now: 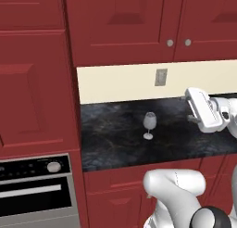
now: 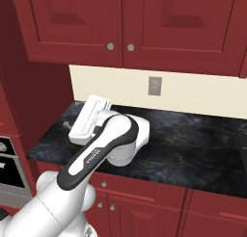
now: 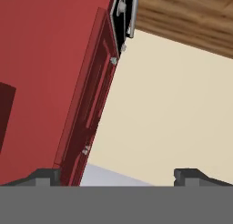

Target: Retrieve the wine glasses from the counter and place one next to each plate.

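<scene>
End effector (image 3: 116, 175) jaws stand apart, empty. Glass (image 1: 149, 125) stands upright mid-frame on the counter (image 1: 111, 139), well apart from it. Advise a level approach, closing on the stem.

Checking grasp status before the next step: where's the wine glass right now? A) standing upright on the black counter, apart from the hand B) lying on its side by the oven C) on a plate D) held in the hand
A: the wine glass stands upright on the counter, with the open, empty hand off to its right.
</scene>
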Controlling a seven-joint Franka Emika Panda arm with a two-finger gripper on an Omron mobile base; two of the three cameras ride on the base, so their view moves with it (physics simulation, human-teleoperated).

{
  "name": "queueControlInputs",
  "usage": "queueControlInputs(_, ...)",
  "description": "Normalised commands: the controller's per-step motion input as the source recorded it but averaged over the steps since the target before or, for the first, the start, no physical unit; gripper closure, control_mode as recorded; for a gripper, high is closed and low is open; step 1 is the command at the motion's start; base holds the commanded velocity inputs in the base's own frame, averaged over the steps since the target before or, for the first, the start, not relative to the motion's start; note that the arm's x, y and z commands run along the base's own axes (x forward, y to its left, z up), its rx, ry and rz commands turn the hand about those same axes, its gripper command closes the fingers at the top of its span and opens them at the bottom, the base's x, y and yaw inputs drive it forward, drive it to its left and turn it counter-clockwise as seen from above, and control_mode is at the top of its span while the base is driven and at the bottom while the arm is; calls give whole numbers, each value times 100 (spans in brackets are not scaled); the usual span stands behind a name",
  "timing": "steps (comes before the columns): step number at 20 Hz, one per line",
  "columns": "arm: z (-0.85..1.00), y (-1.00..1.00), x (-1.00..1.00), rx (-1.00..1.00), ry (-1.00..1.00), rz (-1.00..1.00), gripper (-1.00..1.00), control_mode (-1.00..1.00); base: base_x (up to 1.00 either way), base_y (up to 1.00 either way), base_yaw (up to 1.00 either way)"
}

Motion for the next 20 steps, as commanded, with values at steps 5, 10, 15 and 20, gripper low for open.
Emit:
queueControlInputs(5,0,0,0,0,0,0,-100,100,20,-8,0)
queueControlInputs(10,0,0,0,0,0,0,-100,100,17,-3,-9)
queueControlInputs(15,0,0,0,0,0,0,-100,100,1,1,-23)
queueControlInputs(20,0,0,0,0,0,0,-100,100,12,4,-4)
